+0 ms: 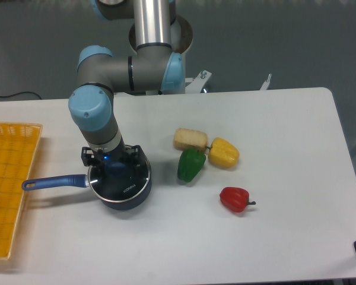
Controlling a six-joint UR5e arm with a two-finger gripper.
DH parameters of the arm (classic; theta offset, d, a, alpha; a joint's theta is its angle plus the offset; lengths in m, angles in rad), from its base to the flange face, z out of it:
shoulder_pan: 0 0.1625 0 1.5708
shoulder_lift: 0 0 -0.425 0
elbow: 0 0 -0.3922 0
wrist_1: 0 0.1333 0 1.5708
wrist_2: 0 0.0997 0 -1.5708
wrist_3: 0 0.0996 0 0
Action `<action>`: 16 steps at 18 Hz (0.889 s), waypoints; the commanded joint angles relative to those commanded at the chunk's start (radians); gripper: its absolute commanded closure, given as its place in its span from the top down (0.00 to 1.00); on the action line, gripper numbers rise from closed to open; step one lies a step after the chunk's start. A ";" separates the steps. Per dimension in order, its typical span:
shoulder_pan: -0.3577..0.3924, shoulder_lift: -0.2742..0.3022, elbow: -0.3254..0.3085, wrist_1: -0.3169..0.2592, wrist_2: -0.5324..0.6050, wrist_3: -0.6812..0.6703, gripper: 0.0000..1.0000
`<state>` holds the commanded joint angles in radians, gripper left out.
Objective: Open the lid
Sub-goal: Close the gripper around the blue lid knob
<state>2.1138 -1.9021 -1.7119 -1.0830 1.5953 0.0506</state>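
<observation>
Lid (126, 181) seated on dark blue saucepan (121, 199), directly under gripper (110, 163), knob hidden beneath it. Finger closure not readable, blocked by wrist. Pan handle (53, 183) sticking out left of fingers toward orange basket (12, 190). Green pepper (191, 165), bread piece (190, 139), yellow pepper (223, 152) right of fingers; red pepper (235, 199) farther right. Bare white table (285, 130) beyond. Arm (98, 119) pointing straight down over pan.

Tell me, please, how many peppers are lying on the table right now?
3. The green pepper lies below the beige block, the yellow pepper just to its right, and the red pepper apart, nearer the front edge. None looks hidden.
</observation>
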 joint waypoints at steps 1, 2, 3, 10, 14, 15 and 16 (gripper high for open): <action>-0.002 -0.003 0.002 0.003 0.000 -0.002 0.98; -0.002 -0.006 0.005 0.005 0.002 -0.005 0.97; -0.002 -0.008 0.008 0.005 0.002 -0.006 0.97; -0.003 -0.011 0.003 0.009 0.003 -0.018 0.86; -0.003 -0.009 0.003 0.009 0.003 -0.020 0.82; -0.003 -0.008 0.003 0.009 0.003 -0.020 0.82; -0.003 -0.008 0.005 0.009 0.003 -0.020 0.81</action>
<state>2.1108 -1.9098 -1.7073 -1.0738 1.5984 0.0307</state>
